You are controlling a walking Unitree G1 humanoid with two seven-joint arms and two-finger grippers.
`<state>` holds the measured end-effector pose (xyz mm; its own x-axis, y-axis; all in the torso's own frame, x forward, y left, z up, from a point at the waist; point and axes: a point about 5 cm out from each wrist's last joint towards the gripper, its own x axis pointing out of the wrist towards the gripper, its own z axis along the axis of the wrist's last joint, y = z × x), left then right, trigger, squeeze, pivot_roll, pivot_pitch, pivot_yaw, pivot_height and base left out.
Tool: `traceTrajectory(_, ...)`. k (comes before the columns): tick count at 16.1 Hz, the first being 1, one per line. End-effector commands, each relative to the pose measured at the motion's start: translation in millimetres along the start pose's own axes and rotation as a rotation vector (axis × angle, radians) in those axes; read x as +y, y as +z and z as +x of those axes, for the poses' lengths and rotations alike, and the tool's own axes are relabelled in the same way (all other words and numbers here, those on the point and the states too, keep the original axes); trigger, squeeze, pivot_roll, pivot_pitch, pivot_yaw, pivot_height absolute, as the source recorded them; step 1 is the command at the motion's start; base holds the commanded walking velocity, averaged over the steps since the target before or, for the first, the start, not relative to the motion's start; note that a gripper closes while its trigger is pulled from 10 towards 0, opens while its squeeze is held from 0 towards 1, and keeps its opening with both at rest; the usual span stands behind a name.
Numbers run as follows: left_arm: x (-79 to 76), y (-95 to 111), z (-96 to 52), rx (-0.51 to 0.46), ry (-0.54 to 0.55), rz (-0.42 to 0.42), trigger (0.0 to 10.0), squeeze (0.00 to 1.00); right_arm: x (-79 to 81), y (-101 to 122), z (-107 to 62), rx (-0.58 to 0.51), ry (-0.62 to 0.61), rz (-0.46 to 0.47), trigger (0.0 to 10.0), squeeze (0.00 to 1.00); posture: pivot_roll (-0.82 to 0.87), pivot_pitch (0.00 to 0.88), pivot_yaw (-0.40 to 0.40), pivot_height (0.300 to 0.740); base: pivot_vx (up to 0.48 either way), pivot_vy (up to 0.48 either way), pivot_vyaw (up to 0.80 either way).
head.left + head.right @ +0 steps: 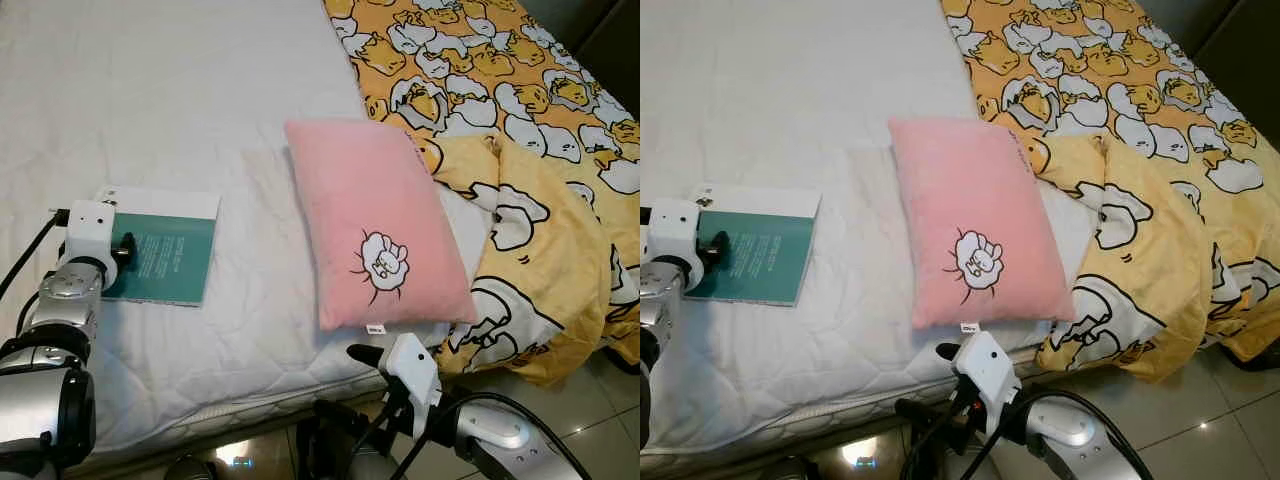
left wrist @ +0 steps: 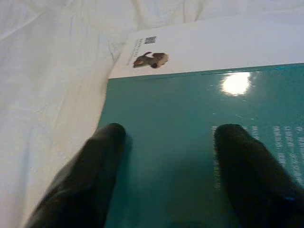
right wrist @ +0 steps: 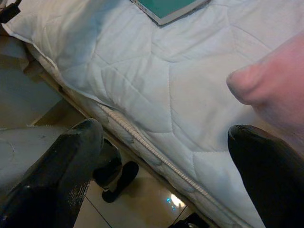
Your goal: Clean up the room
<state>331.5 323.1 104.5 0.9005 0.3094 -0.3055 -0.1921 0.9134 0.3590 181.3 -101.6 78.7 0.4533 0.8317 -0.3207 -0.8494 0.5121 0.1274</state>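
A teal book (image 1: 165, 258) with a white strip along one edge lies flat on the white mattress (image 1: 160, 100), near its front left. My left gripper (image 2: 171, 133) hovers just above the book's cover, open, one finger near the teal area's left edge and the other by the printed text. A pink pillow (image 1: 375, 225) with a sheep drawing lies to the right of the book, reaching the mattress's front edge. Below that edge, in front of the pillow's near corner (image 3: 270, 90), my right gripper (image 3: 166, 133) is open and holds nothing.
A yellow duvet (image 1: 520, 110) printed with cartoon figures covers the bed's right side and hangs over its front corner toward the tiled floor (image 1: 590, 410). The piped front edge of the mattress (image 3: 142, 142) runs close past my right gripper.
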Motion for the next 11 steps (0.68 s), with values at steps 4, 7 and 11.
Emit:
traceTrajectory(4, 4.7, -18.3, -5.0, 0.047, -0.015, -0.008, 0.0, 0.0, -6.8, 3.8, -0.2, -0.005, -0.019, 0.009, 10.0, 0.0, -0.28, 0.222, -0.177, 0.74, 0.0, 0.0, 0.0)
traceTrajectory(7, -2.1, -19.5, -5.4, 0.027, -0.052, -0.089, 0.0, 0.0, -11.9, 2.5, 6.3, 0.001, -0.012, 0.009, 10.0, 0.0, -0.24, 0.199, -0.172, 0.74, 0.0, 0.0, 0.0)
traceTrajectory(11, 20.6, -4.6, -7.5, -0.116, -0.004, -0.259, 0.0, 0.0, -21.0, 10.4, 25.7, -0.045, -0.01, -0.003, 10.0, 0.0, -0.15, 0.131, -0.145, 0.74, 0.0, 0.0, 0.0)
